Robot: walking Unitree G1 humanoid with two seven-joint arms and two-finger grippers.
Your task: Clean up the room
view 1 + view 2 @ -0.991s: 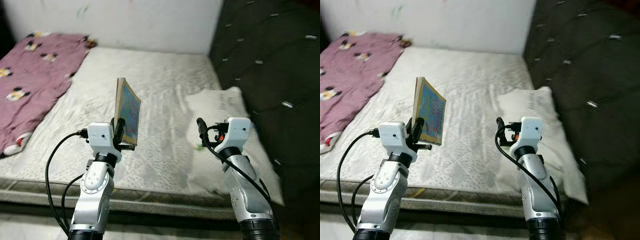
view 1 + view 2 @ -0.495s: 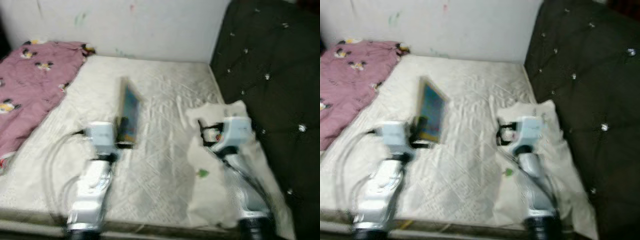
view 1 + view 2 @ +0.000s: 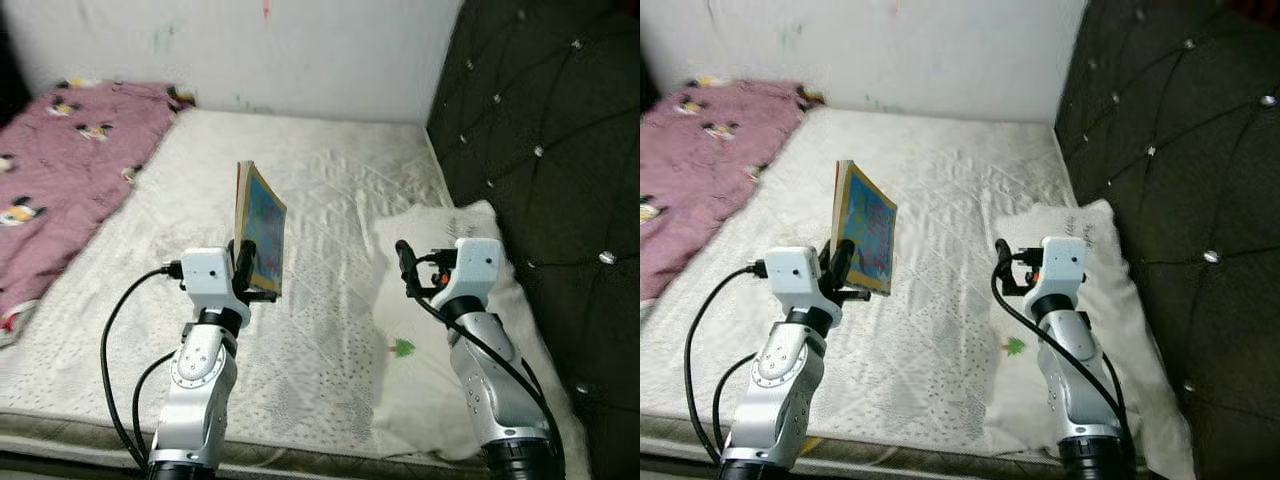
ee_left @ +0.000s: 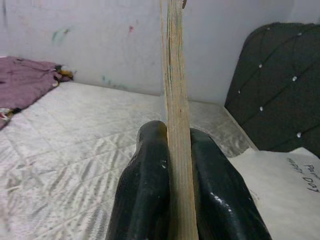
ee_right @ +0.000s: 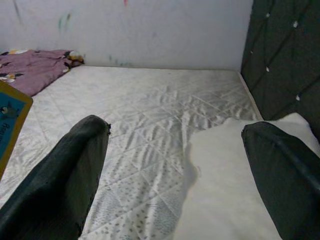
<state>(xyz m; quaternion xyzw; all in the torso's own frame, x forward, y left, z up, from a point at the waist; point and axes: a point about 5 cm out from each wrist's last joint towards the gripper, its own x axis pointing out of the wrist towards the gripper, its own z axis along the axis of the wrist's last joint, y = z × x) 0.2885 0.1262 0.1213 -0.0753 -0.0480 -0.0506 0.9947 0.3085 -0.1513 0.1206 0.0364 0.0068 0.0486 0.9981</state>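
My left gripper [image 3: 243, 268] is shut on a thin book [image 3: 260, 226] with a blue and yellow cover, held upright on edge above the white mattress [image 3: 320, 190]. In the left wrist view the book's page edge [image 4: 175, 100] stands clamped between the two black fingers [image 4: 145, 190]. My right gripper [image 3: 403, 262] hovers open above a white pillow [image 3: 440, 340] lying by the headboard, with nothing between its fingers [image 5: 60, 180].
A purple blanket [image 3: 60, 170] with cartoon prints covers the far left of the bed. A dark tufted headboard [image 3: 540, 130] runs along the right. A white wall [image 3: 260, 50] backs the bed. The mattress's front edge [image 3: 300, 440] lies just before me.
The camera has moved closer to the bed and the view has shifted. Both arms have moved a little, the left still holding the book upright.
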